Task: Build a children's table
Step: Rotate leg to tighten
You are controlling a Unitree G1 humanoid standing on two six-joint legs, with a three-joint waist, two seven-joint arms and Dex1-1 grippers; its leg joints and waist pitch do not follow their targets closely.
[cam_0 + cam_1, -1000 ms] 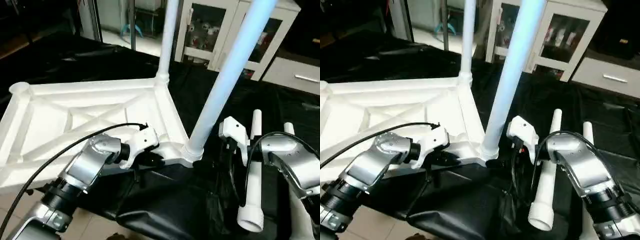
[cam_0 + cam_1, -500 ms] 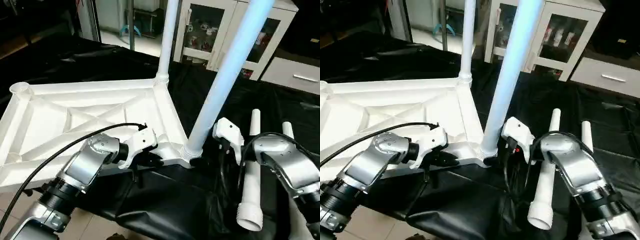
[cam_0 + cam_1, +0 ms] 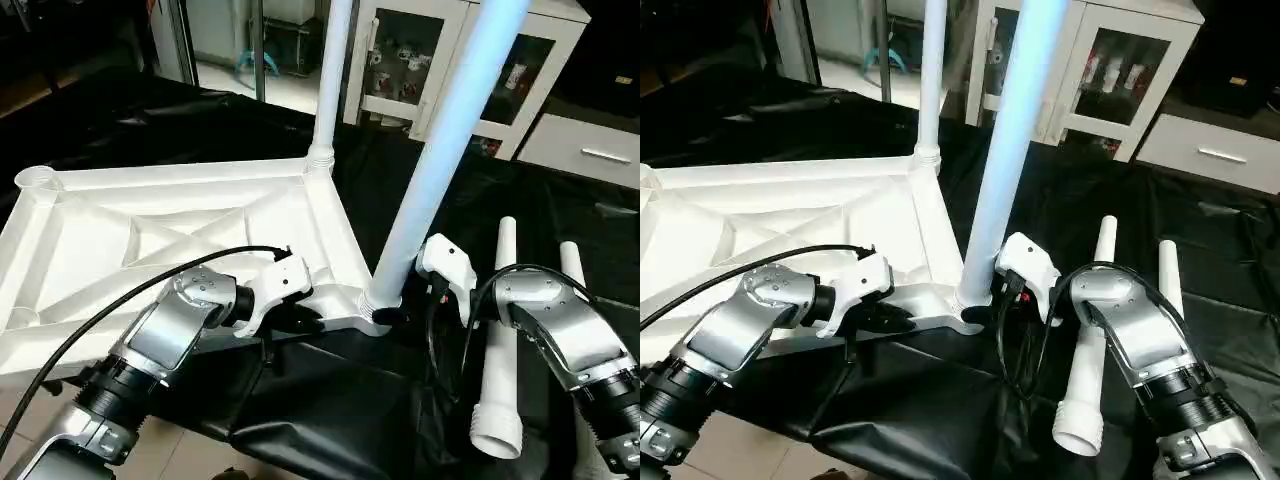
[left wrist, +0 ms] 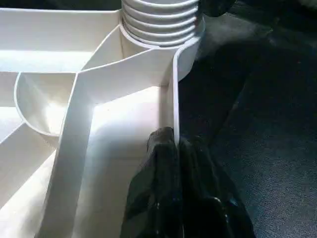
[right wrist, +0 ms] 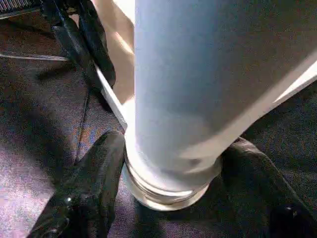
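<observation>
Two legs stand in the upturned top (image 3: pixel 170 230); the near leg (image 3: pixel 420 200) rises steeply from its corner socket, the right gripper (image 5: pixel 168 198) spread around its threaded base — touching it, it seems — while the left gripper (image 4: pixel 173 148) pinches the top's rim just beside it.

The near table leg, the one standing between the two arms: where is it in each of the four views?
Left eye: the near leg rises from mid-frame to the top edge.
Right eye: the same, slightly further left.
Left wrist: its ribbed base at the top.
Right wrist: the leg close up, between the right tool's fingers.
Shared landmark: the corner socket.
</observation>
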